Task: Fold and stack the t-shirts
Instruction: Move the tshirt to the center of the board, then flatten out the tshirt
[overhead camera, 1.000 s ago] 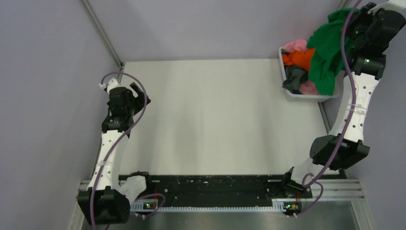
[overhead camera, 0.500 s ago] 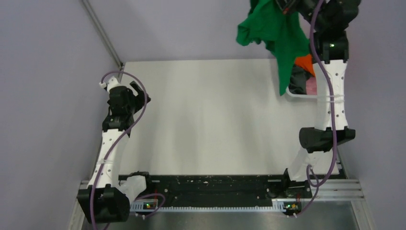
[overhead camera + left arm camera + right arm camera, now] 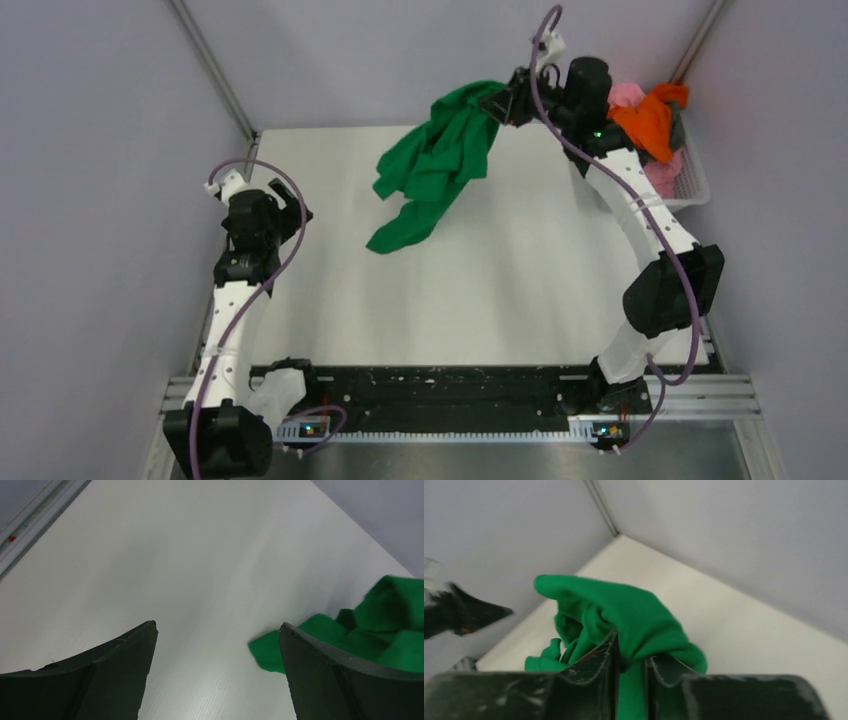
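Soft, even light fills all three views, with no hard shadows. The white matte tabletop (image 3: 500, 280) is bright and carries only faint pale streaks of sheen. The bright green cloth t-shirt (image 3: 438, 165) looks saturated, its edges slightly smeared in the right wrist view. Close to each wrist lens, the left jaws and right jaws show near-black and soft.
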Tool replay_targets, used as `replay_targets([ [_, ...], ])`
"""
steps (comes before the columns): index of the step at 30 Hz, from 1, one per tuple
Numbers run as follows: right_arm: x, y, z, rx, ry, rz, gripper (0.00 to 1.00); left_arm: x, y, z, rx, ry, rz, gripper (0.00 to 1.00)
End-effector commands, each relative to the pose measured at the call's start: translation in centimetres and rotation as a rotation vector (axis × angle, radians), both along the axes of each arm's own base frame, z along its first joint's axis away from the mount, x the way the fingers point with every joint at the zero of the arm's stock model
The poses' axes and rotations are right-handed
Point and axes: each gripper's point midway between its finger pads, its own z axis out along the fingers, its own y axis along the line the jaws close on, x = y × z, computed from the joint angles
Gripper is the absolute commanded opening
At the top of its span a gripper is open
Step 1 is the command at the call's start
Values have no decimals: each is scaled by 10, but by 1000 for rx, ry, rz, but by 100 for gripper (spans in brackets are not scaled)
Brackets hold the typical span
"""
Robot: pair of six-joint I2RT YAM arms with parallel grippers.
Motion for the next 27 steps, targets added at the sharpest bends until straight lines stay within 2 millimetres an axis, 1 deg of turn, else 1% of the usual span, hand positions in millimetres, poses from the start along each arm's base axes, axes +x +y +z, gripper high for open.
replay_targets([
  [1,30,-60,-141,-208,179,-314,39,4,-7,-5,-32,3,-22,96],
  [2,34,-85,-185,-274,259,-434,53,6,-12,-7,-50,8,-43,96],
  [3,35,-113,-222,-342,334,-564,58,9,-17,-9,-68,14,-67,96],
  [4,32,-142,-252,-417,399,-692,61,13,-21,-12,-85,24,-86,96],
  [5,28,-163,-267,-480,439,-773,63,16,-26,-16,-104,37,-106,96],
  [6,22,-178,-278,-538,472,-828,64,20,-30,-19,-121,48,-124,96],
  [7,17,-189,-284,-583,492,-864,65,25,-37,-24,-145,66,-155,96],
  [9,8,-195,-288,-608,506,-883,70,33,-54,-33,-183,100,-216,96],
  [10,5,-191,-288,-591,510,-866,74,36,-65,-40,-194,126,-252,96],
  [11,2,-186,-287,-561,509,-844,79,39,-71,-48,-196,159,-273,96],
  [12,1,-176,-282,-516,499,-808,89,39,-86,-59,-191,206,-314,96],
  [13,-2,-163,-281,-477,492,-748,97,40,-97,-68,-181,246,-344,96],
  [15,-8,-132,-278,-434,459,-625,99,35,-117,-88,-181,349,-400,96],
  [16,-12,-112,-276,-433,432,-544,99,32,-126,-97,-187,392,-427,95],
  [18,-26,-73,-278,-483,377,-413,99,28,-141,-118,-202,453,-453,95],
  [19,-31,-58,-280,-513,353,-378,99,28,-150,-123,-224,455,-476,95],
  [22,-49,-15,-289,-590,293,-286,98,39,-180,-127,-302,423,-555,94],
  [23,-54,-2,-292,-596,276,-265,97,44,-187,-126,-311,414,-565,93],
  [27,-71,40,-300,-601,226,-252,93,69,-208,-122,-316,388,-602,88],
])
